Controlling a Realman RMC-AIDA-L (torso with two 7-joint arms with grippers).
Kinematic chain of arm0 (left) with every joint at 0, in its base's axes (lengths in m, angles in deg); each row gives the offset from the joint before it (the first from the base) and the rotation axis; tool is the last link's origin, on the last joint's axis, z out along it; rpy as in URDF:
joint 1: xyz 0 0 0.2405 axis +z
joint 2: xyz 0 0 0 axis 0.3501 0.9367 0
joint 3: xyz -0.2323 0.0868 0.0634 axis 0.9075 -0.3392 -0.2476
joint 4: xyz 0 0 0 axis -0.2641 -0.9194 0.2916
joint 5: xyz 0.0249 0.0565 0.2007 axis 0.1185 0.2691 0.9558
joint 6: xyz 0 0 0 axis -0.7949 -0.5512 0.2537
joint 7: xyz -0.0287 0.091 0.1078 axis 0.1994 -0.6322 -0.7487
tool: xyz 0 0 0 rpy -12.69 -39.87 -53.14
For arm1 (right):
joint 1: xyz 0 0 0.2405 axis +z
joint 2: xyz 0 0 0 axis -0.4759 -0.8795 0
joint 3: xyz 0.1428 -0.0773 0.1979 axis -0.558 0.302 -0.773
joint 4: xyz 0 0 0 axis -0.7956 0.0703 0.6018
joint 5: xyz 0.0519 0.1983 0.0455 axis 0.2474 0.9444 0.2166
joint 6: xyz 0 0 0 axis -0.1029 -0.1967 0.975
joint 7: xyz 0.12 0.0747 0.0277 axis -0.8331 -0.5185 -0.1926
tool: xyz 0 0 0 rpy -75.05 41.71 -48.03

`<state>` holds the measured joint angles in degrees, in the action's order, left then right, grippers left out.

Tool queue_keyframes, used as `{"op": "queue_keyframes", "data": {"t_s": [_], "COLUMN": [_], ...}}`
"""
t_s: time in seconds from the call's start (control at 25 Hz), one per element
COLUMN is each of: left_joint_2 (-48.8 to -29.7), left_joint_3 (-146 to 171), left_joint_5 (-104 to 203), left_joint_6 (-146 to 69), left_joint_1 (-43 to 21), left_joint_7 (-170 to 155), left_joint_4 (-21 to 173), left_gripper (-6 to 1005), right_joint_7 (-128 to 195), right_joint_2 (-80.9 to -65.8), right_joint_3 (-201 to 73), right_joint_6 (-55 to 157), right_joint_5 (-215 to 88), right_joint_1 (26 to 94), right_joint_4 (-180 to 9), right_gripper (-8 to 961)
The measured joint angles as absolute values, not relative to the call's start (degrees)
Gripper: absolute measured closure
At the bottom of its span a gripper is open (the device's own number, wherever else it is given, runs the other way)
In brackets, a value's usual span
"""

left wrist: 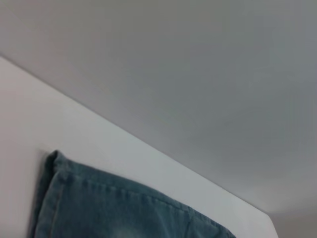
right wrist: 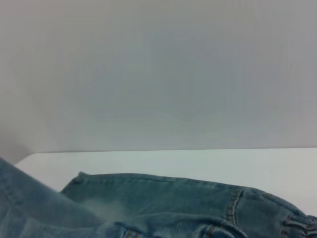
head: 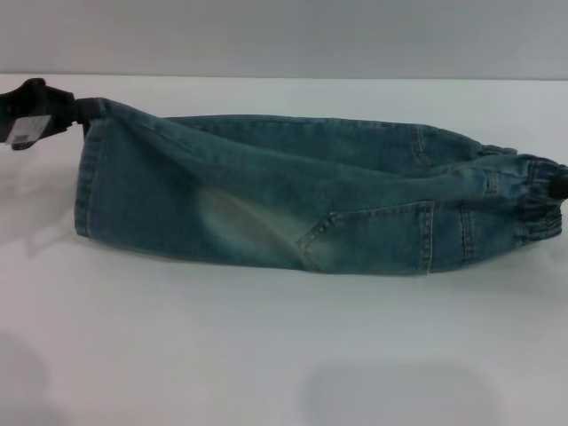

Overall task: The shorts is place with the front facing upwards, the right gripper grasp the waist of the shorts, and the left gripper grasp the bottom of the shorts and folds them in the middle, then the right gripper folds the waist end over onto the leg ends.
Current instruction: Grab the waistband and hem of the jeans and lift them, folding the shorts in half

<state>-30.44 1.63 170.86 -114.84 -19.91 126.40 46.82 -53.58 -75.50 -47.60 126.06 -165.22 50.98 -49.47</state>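
The blue-green denim shorts (head: 266, 213) hang stretched sideways over the white table (head: 266, 355), doubled lengthwise, with a square pocket (head: 373, 235) facing me. At the far left my left gripper (head: 75, 111), a black claw, is shut on the upper corner of the bottom of the shorts (head: 84, 186). The gathered waist (head: 541, 200) is at the right edge, where a dark bit of my right gripper (head: 559, 182) pinches it. A stitched hem (left wrist: 44, 198) shows in the left wrist view. Folded denim (right wrist: 163, 198) fills the right wrist view's foreground.
Bare white tabletop spreads in front of the shorts and behind them up to a grey wall (head: 284, 35). The table's far edge (left wrist: 148, 148) shows in the left wrist view.
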Motion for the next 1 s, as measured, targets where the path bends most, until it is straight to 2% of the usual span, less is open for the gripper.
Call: {"op": "queue_keyframes", "data": {"t_s": [0.2, 0.24, 0.28, 0.48, 1.0], "left_joint_2": [-31.49, -32.5, -32.73, -34.3, -36.66], "left_joint_3": [1.2, 0.74, 0.7, 0.67, 0.12], "left_joint_5": [170.59, 170.57, 170.56, 170.24, 169.84], "left_joint_6": [-113.45, -112.49, -112.3, -109.28, -100.82], "left_joint_1": [-20.64, -20.93, -20.99, -21.23, -22.99], "left_joint_7": [124.91, 123.99, 123.78, 121.55, 115.79], "left_joint_4": [46.3, 45.58, 45.41, 43.96, 43.78], "left_gripper": [965, 965, 965, 964, 964], "right_joint_7": [-50.58, -50.12, -49.6, -46.48, -37.44], "right_joint_2": [-77.74, -78.0, -78.21, -78.35, -78.48], "right_joint_3": [-47.77, -47.78, -47.79, -47.86, -47.89], "right_joint_6": [120.57, 119.76, 118.99, 115.02, 109.08], "right_joint_5": [-164.03, -163.5, -162.91, -158.87, -147.85], "right_joint_1": [51.76, 51.82, 51.89, 52.57, 53.58], "right_joint_4": [-50.21, -50.31, -50.48, -53.35, -60.05], "right_gripper": [951, 951, 950, 950, 950]}}
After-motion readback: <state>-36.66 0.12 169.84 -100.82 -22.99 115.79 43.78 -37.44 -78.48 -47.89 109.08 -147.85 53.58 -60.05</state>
